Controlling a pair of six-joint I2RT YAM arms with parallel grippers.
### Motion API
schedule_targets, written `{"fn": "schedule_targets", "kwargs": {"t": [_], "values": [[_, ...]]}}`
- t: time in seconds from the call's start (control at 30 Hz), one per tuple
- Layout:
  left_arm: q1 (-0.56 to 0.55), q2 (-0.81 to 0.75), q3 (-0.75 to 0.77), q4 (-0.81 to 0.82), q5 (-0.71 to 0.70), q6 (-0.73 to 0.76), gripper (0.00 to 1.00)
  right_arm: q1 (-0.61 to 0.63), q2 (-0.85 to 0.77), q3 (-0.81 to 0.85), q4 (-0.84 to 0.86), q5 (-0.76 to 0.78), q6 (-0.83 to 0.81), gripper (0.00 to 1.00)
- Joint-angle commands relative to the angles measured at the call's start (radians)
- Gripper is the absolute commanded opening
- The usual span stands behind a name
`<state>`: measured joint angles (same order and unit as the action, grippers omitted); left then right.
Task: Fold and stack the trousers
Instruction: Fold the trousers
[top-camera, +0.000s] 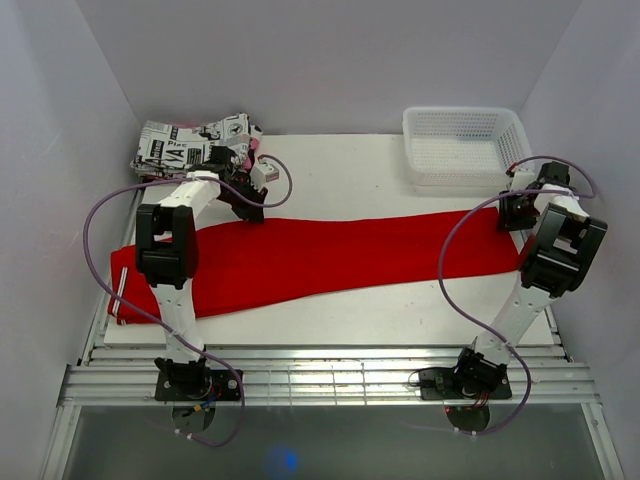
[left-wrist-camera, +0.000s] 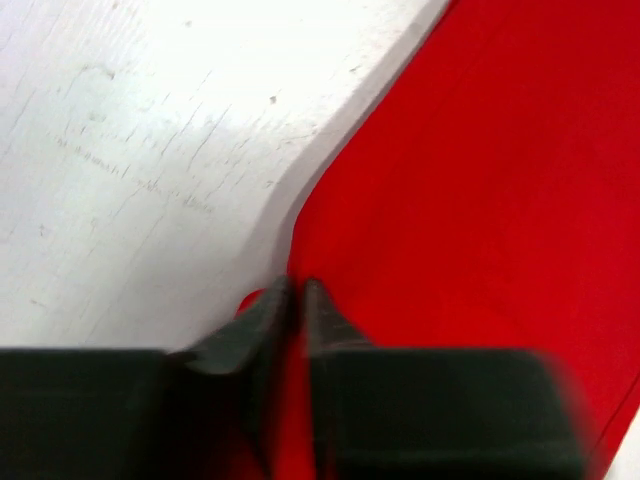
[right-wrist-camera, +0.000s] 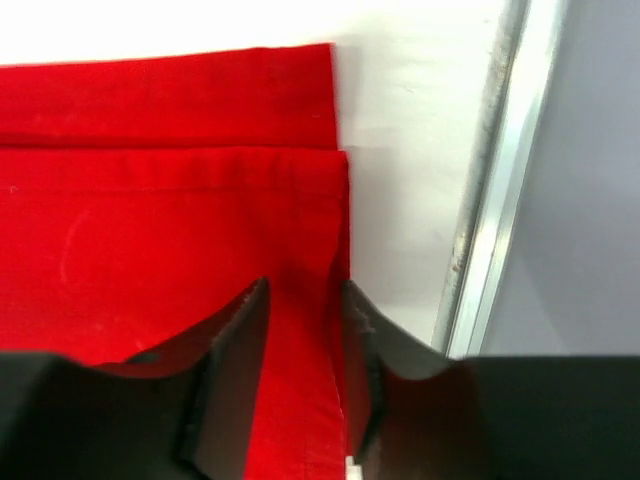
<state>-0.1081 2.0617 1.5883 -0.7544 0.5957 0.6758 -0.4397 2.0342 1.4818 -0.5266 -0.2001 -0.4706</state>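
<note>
At the far left corner lies a folded newspaper-print garment (top-camera: 190, 145), its near right part hidden behind the left gripper (top-camera: 248, 205). The gripper hangs over the far edge of the red trousers (top-camera: 330, 255). From above its jaws are only a dark lump. In the blurred wrist view its fingers (left-wrist-camera: 262, 322) stand almost together with only a thin slit between them, right on the cloth's border where it meets the white table (top-camera: 340, 170). I cannot tell whether they pinch the fabric or have let it go. The trousers lie flat and stretched across the table from its left edge to its right edge. The wider end is at the left, and the left arm covers part of it. A white mesh basket (top-camera: 462, 181) stands at the far right, apart from the cloth. Just near of it, the right gripper (top-camera: 515, 212) sits over the narrow right end of the trousers. Its wrist view shows the jaws parted and released, with the layered hems lying flat between the fingers (right-wrist-camera: 240, 345). The cloth directly under the finger bodies is hidden. A metal rail (right-wrist-camera: 490, 200) runs along the table edge beside them.
</note>
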Motion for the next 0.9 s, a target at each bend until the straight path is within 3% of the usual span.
{"fn": "schedule_targets", "kwargs": {"t": [0.0,0.07,0.1,0.13,0.17,0.27,0.43,0.63,0.87], "values": [[0.013,-0.018,-0.008,0.047,-0.068,-0.024,0.30,0.030,0.005,0.041,0.008,-0.034,0.010,0.43],[0.015,-0.044,-0.011,0.049,-0.034,-0.010,0.45,0.033,-0.008,0.049,-0.027,-0.030,0.001,0.58],[0.015,-0.060,-0.011,0.050,-0.027,-0.007,0.50,0.035,-0.023,0.055,-0.041,-0.016,-0.006,0.60],[0.015,-0.087,-0.008,0.058,-0.020,-0.005,0.67,0.035,-0.034,0.057,-0.055,-0.003,-0.011,0.61],[0.015,-0.100,0.010,0.066,-0.019,-0.016,0.70,0.035,-0.045,0.052,-0.071,0.016,-0.029,0.61],[0.015,-0.121,0.070,0.066,-0.001,-0.056,0.72,0.032,-0.118,0.005,-0.061,0.070,-0.066,0.61],[-0.047,-0.114,0.179,0.001,0.046,-0.087,0.72,0.025,-0.172,-0.015,-0.050,-0.019,-0.045,0.56],[-0.174,-0.107,0.082,-0.020,0.059,-0.090,0.68,0.032,-0.075,-0.006,-0.115,-0.102,-0.042,0.37],[-0.240,-0.071,-0.020,-0.034,0.096,-0.143,0.63,0.033,-0.104,-0.210,-0.105,-0.041,-0.130,0.15]]}}
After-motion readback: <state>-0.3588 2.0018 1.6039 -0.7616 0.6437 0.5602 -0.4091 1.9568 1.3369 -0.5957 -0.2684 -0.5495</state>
